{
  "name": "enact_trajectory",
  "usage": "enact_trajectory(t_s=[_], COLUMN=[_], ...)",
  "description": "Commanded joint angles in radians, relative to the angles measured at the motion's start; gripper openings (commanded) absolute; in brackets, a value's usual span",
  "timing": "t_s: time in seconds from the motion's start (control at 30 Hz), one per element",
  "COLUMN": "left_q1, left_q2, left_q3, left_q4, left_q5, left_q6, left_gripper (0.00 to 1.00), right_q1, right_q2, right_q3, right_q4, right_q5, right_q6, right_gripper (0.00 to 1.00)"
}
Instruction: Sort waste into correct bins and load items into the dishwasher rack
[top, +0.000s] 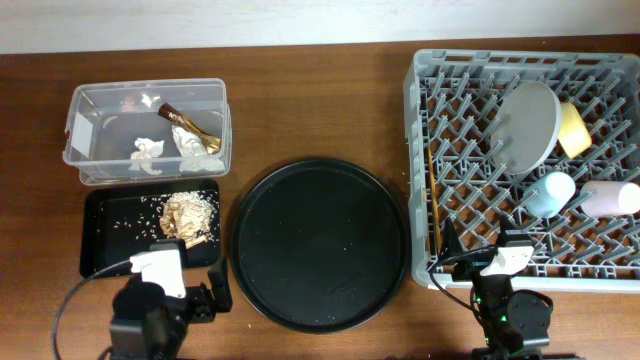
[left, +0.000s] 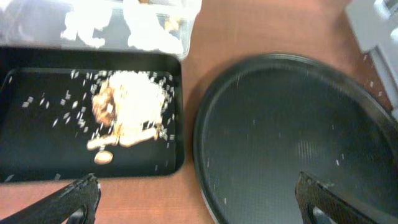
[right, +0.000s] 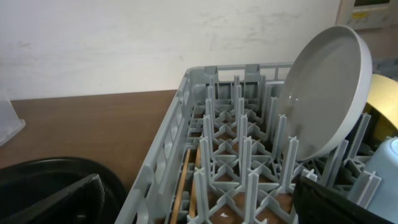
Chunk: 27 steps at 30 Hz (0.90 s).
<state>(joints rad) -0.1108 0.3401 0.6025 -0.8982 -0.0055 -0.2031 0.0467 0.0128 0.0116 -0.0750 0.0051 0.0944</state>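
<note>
The clear tub (top: 75, 130) holds white tissues (top: 147, 152) and a gold-brown wrapper (top: 192, 132). The shallow black tray (top: 105, 250) holds tan food scraps (top: 188, 213), which also show in the left wrist view (left: 127, 102). The grey dishwasher rack (top: 412, 100) holds the upright plate (top: 528, 127), yellow bowl (top: 573, 130), blue cup (top: 551, 193), pink cup (top: 610, 198) and chopsticks (top: 433, 190). My left gripper (left: 198, 190) is open and empty, between the black tray and the round tray. My right gripper (right: 199, 193) is open and empty at the rack's front left corner, over the chopsticks (right: 183, 186).
A large round black tray (top: 320, 245) lies in the middle of the wooden table, between the bins and the rack. Fine crumbs are scattered on it and on the black tray (left: 31, 143). The rack's pegs (right: 249, 155) stand close before my right gripper.
</note>
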Motion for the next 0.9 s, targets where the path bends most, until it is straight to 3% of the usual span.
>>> enact_trajectory(t_s=[0.0,0.17,0.27,0.4,0.87], left_q1=[0.0,0.0,0.0,0.002,0.002], left_q2=[-0.139,-0.312,-0.329,-0.335,-0.335], left_q3=[-0.162,-0.421,-0.599,-0.593,-0.593], left_q4=[0.105,0.509,0.952,0.82,0.829], left_q5=[-0.005,-0.018,-0.022,0.126,0.119], left_q6=[-0.006,-0.005,0.041,0.287,0.287], left_gripper=[0.99,0.99,0.99,0.99,0.99], right_q1=[0.006,0.006,0.006,0.006,0.006], right_q2=[-0.004,-0.004,-0.004,-0.004,-0.004], right_q3=[-0.006,-0.006,-0.006,-0.006,-0.006], right_q4=[-0.005,-0.005,-0.005,-0.005,-0.005], right_q5=[0.018,0.018,0.018,0.018,0.018], right_q6=[-0.005,-0.005,-0.005,-0.005,-0.005], right_gripper=[0.98,0.98,0.98,0.99,0.98])
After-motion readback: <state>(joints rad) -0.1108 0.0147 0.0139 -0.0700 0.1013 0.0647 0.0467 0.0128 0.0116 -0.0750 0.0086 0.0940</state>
